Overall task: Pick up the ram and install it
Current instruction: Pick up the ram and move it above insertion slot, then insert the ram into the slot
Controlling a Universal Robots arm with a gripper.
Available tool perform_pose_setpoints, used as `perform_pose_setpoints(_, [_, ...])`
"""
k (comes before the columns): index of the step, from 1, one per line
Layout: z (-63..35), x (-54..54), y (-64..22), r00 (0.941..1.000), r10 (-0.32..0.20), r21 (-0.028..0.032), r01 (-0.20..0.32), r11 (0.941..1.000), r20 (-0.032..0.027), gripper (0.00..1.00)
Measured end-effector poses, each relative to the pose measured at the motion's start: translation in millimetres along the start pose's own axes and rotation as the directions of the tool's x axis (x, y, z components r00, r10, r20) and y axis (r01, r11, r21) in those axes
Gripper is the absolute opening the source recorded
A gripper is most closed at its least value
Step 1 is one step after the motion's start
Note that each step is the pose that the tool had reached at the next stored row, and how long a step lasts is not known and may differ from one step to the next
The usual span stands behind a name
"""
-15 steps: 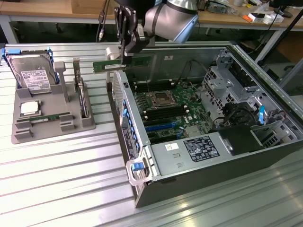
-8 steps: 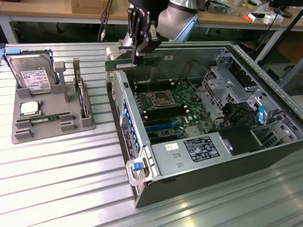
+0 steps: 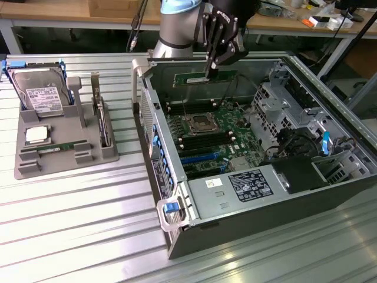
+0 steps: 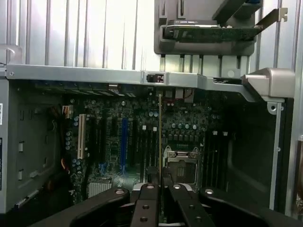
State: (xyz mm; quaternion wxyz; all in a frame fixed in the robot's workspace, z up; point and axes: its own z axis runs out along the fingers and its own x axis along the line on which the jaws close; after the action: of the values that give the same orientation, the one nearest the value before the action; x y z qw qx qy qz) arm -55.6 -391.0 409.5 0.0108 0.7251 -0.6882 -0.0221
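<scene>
Slatted metal bench (image 3: pixel 70 236) carrying an open computer case (image 3: pixel 277 227), which lies on its side toward the exterior view's right with the circuit board (image 3: pixel 235 147) facing up. A grey tray (image 3: pixel 65 168) sits near the bench's left edge in that view, well apart from the case, with a hard drive (image 3: pixel 41 97) standing at its back. The arm (image 3: pixel 179 26) reaches in over the far wall of the case. The pincer (image 3: pixel 209 71) hangs above the far part of the circuit board, its fingers drawn narrow and clamped near the middle of the ram (image 3: pixel 189 77). The ram is off the tray, held in the air clear of the board and not seated. Its long axis runs level, roughly along the case's far wall, and both ends stick out from the fingers, toward the exterior view's left and right. From the wrist view the ram (image 4: pixel 160 123) shows edge-on as a thin line rising from between the fingers (image 4: pixel 147 203), with the pincer (image 4: pixel 160 182) pinching it at the middle of its thickness. That line runs the same way as the dark memory slots (image 4: pixel 147 146) just beside the processor socket (image 4: pixel 180 163), so the stick looks about parallel to them. I judge the slots (image 3: pixel 203 141) to lie below the ram and somewhat toward the near side of the case.
</scene>
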Motion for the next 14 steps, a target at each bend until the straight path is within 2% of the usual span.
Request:
perform_pose_setpoints(3, [-0.7, 1.2, -21.9, 1.0000, 0.000, 0.0000, 0.000, 1.0000, 0.0001, 0.13])
perform_pose_setpoints(4, [-0.8, 1.3, -25.3, 1.0000, 0.000, 0.0000, 0.000, 1.0000, 0.0000, 0.13])
perform_pose_setpoints(6, [-1.4, 2.2, -40.6, 1.0000, 0.000, 0.0000, 0.000, 1.0000, 0.0002, 0.13])
perform_pose_setpoints(7, [-1.7, 2.6, -49.5, 1.0000, 0.000, -0.0001, 0.000, 1.0000, 0.0000, 0.13])
perform_pose_setpoints(8, [-2.2, 3.3, -64.2, 1.0000, 0.001, -0.0001, -0.001, 1.0000, 0.0001, 0.13])
perform_pose_setpoints(9, [-2.6, 3.8, -73.5, 1.0000, 0.001, -0.0002, -0.001, 1.0000, 0.0001, 0.13])
perform_pose_setpoints(10, [-2.9, 4.0, -77.9, 1.0000, 0.001, -0.0002, -0.001, 1.0000, 0.0001, 0.13])
perform_pose_setpoints(14, [-2.9, 4.1, -78.0, 1.0000, 0.001, -0.0001, -0.001, 1.0000, 0.0023, 0.13])
